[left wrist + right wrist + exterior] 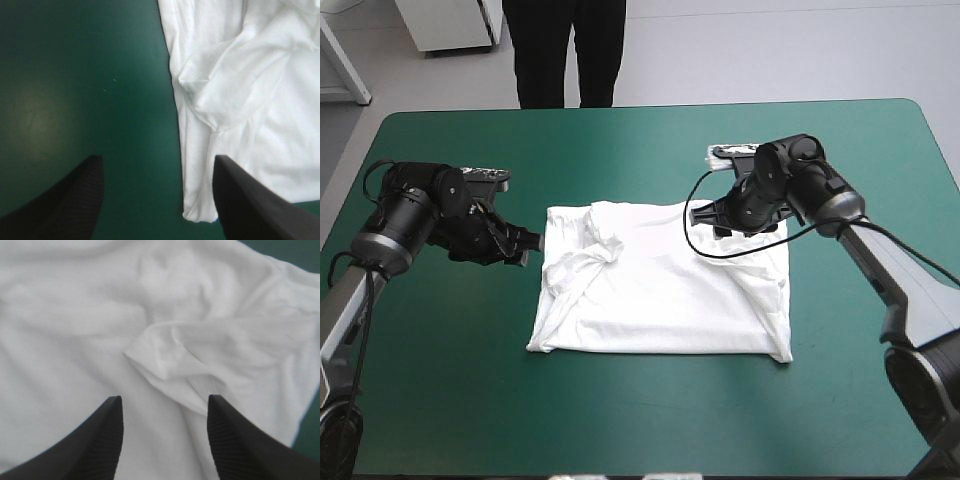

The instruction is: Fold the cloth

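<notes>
Your right gripper (164,399) hangs over the T-shirt (75,330), its black fingers standing well apart. Just ahead of the gap between them you see a crumpled fold (170,352) of white cloth, raised above the flatter sheet around it. The teal-green cover (282,247) shows beyond the T-shirt's edge.

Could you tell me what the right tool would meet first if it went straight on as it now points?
Most likely the T-shirt: the open right tool points at a folded flap of it; the gap is unclear.
</notes>
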Robot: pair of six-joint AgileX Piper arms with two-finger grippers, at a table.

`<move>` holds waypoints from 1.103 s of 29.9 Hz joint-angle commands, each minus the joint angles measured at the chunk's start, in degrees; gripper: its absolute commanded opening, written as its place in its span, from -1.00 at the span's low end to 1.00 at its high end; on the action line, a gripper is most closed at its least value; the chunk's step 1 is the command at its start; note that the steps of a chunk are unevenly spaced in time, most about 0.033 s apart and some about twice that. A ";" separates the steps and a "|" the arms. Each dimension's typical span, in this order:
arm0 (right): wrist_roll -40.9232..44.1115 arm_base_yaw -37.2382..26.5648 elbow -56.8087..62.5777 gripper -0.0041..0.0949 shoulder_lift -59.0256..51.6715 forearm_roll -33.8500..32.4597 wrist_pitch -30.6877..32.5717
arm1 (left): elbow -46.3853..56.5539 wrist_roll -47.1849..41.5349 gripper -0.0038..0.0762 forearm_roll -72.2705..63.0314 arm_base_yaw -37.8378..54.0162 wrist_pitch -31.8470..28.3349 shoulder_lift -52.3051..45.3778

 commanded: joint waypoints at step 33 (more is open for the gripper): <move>11.12 0.03 25.98 0.08 -36.23 -4.09 5.48 | 24.62 -14.41 0.23 2.22 -13.68 -17.32 -8.37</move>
